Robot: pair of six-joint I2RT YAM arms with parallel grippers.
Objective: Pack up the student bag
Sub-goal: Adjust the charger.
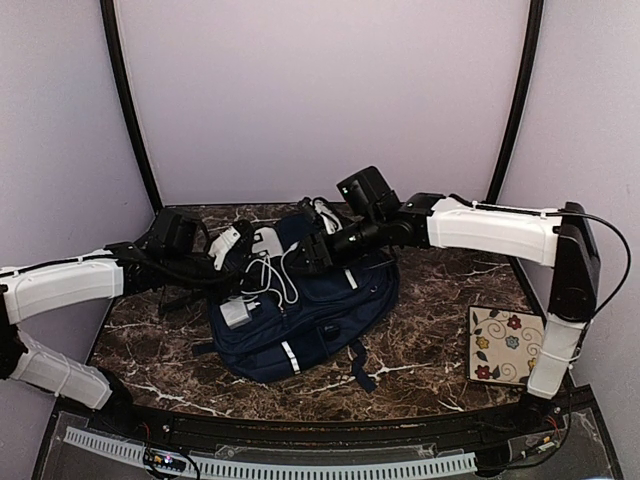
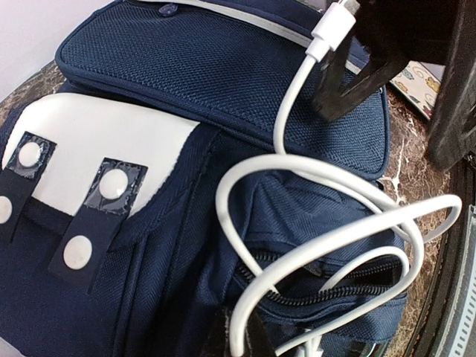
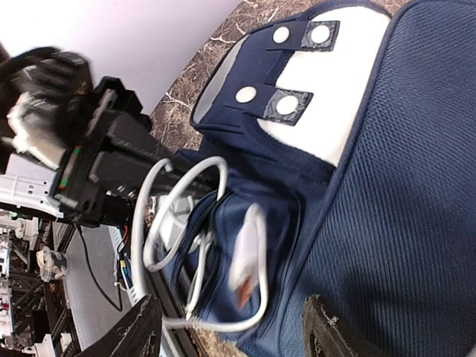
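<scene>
- On the marble table (image 1: 430, 350), about its middle, the bag (image 1: 320, 320) lies flat, front up, between the two arms.
- Packing looks barely begun. The front pocket (image 2: 320, 294) is unzipped, but the cable (image 2: 297, 178) sprawls over it in loose loops rather than inside. The charger (image 1: 237, 313) sits on the bag's left edge.
- Left gripper (image 2: 239, 336) is clamped tight, seemingly pinching the cable's low end, though that corner of its view is dark.
- Right gripper (image 3: 230, 312) hangs over the bag, fingers spread wide with nothing between them.
- Left to do, I'd say: feed cable and charger into the pocket, then zip it. A flowered pad (image 1: 505, 345) lies well off to the right.
- The bag is coarse navy weave, soft and slumped. A smooth pale patch (image 2: 97, 134) carries snap tabs. The cable is glossy, springy white.
</scene>
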